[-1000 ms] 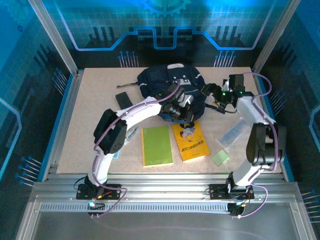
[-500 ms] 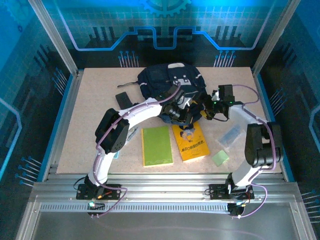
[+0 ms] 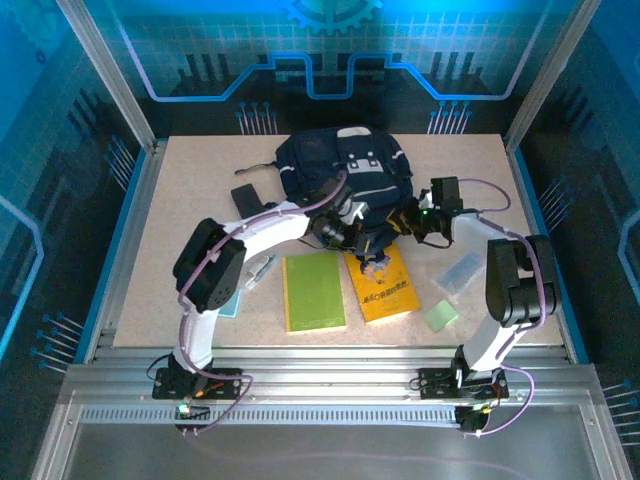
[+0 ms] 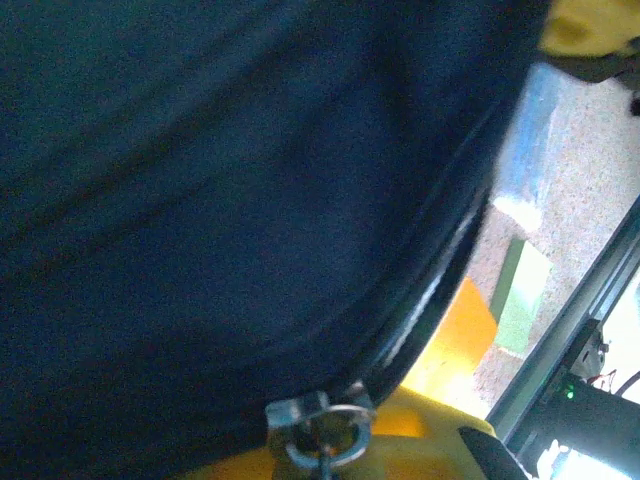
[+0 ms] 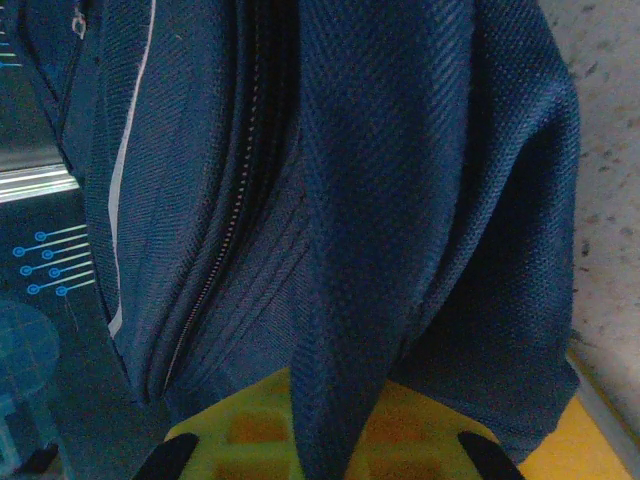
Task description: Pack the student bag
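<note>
The student bag (image 3: 345,168), dark navy with grey front patches, lies at the back middle of the table. My left gripper (image 3: 350,232) is at the bag's near edge. In the left wrist view it (image 4: 328,458) is shut on the metal ring of a zipper pull (image 4: 322,432), with navy fabric (image 4: 200,200) above. My right gripper (image 3: 408,220) is at the bag's right side. In the right wrist view it (image 5: 330,445) is shut on a fold of the bag's fabric (image 5: 370,250) that runs down between its yellow fingers (image 5: 240,430). A zipper line (image 5: 215,270) runs to the left of the fold.
A green notebook (image 3: 313,291) and a yellow book (image 3: 382,285) lie in front of the bag. A small black case (image 3: 245,197) sits left of it. A clear plastic piece (image 3: 462,270) and a small green pad (image 3: 440,316) lie at the right. A pen (image 3: 258,268) lies by the left arm.
My right gripper moved left to the bag's side and went from open to shut on its fabric. The left arm drew back a little toward the left, still holding the zipper pull.
</note>
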Controlling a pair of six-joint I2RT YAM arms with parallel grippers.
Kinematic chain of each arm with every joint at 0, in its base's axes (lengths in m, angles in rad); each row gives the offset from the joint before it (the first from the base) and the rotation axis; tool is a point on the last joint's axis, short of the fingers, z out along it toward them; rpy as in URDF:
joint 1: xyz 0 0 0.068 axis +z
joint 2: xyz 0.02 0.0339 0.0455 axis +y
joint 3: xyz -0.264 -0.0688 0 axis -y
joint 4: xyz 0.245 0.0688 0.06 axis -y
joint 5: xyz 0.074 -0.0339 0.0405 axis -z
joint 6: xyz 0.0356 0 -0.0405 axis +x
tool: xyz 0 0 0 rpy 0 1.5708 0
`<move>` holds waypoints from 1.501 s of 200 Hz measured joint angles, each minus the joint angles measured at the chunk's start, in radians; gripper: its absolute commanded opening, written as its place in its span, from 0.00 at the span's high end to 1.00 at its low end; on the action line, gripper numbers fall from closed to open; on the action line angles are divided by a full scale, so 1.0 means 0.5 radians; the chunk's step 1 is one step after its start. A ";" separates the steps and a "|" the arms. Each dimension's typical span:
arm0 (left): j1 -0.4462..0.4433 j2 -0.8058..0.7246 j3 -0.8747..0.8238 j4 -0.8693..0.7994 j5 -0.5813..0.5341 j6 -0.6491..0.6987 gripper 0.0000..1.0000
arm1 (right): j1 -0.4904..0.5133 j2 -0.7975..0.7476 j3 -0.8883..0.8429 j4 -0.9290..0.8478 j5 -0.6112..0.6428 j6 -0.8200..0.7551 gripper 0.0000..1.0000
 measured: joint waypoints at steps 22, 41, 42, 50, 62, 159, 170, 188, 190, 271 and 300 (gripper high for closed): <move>0.109 -0.101 -0.104 -0.022 0.037 0.074 1.00 | -0.009 -0.017 0.038 -0.076 -0.053 -0.092 1.00; 0.192 -0.180 -0.182 -0.033 0.024 0.125 1.00 | -0.013 -0.018 0.092 -0.134 -0.063 -0.169 1.00; 0.196 -0.183 -0.186 -0.034 0.022 0.127 1.00 | -0.014 -0.018 0.094 -0.137 -0.062 -0.172 1.00; 0.256 -0.213 -0.224 -0.062 -0.028 0.138 1.00 | -0.041 -0.018 0.114 -0.171 -0.048 -0.208 1.00; 0.378 -0.226 -0.250 -0.094 -0.077 0.153 1.00 | -0.105 -0.018 0.140 -0.224 -0.039 -0.253 1.00; 0.372 -0.228 -0.227 -0.122 -0.105 0.097 1.00 | -0.198 0.066 0.494 -0.491 0.065 -0.452 0.02; 0.324 -0.224 -0.201 -0.121 -0.105 0.058 1.00 | -0.220 0.047 0.542 -0.518 0.115 -0.467 0.00; 0.229 -0.195 -0.109 -0.095 -0.101 0.003 1.00 | -0.242 -0.046 0.552 -0.592 0.169 -0.500 0.00; 0.221 -0.192 -0.099 -0.093 -0.100 -0.002 1.00 | -0.244 -0.061 0.550 -0.604 0.176 -0.504 0.00; 0.016 0.156 0.422 0.062 0.030 -0.150 1.00 | -0.185 -0.500 -0.043 -0.558 0.092 -0.263 0.00; -0.011 0.174 0.407 0.082 0.050 -0.150 1.00 | -0.101 -0.362 -0.065 -0.420 0.107 -0.140 0.14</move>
